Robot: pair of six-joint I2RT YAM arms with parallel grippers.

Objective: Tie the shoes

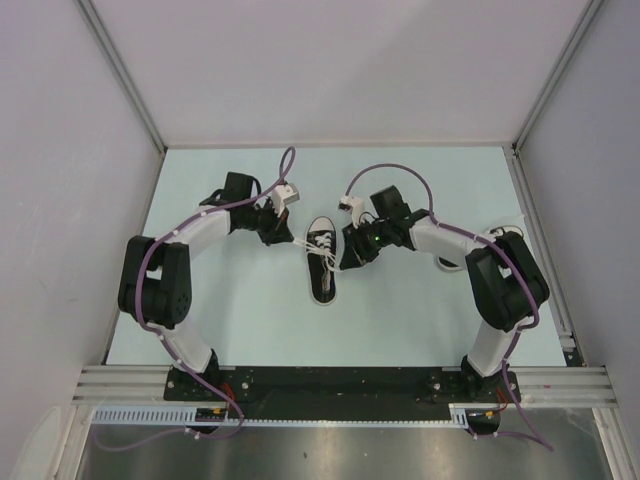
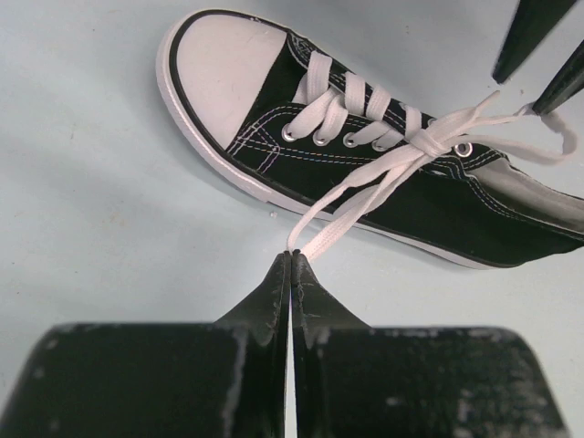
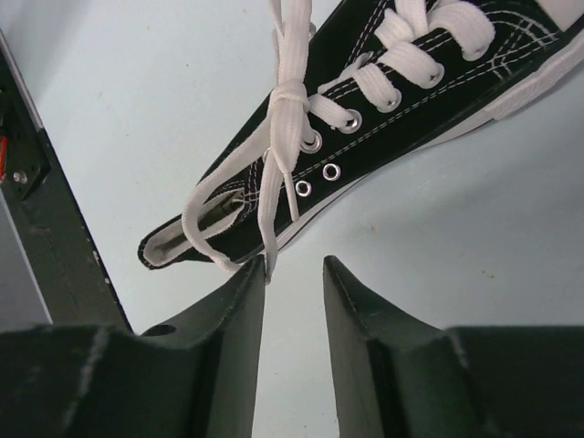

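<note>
One small black sneaker (image 1: 322, 262) with a white toe cap and white laces lies on the pale table between my two grippers. In the left wrist view the shoe (image 2: 365, 173) lies with its toe at the upper left, and its laces cross in a knot (image 2: 429, 141). My left gripper (image 2: 292, 254) is shut on two lace strands that run tight from that knot. It sits just left of the shoe (image 1: 296, 240). My right gripper (image 3: 294, 265) is open beside the middle of the shoe, at its right (image 1: 347, 262). A lace loop (image 3: 205, 210) hangs against its left fingertip (image 3: 255, 274). The right fingers (image 2: 534, 32) also show in the left wrist view.
A second black sneaker lies partly hidden behind the right arm at the table's right. Grey walls close in the table on three sides. A metal rail (image 1: 340, 382) and the arm bases run along the near edge.
</note>
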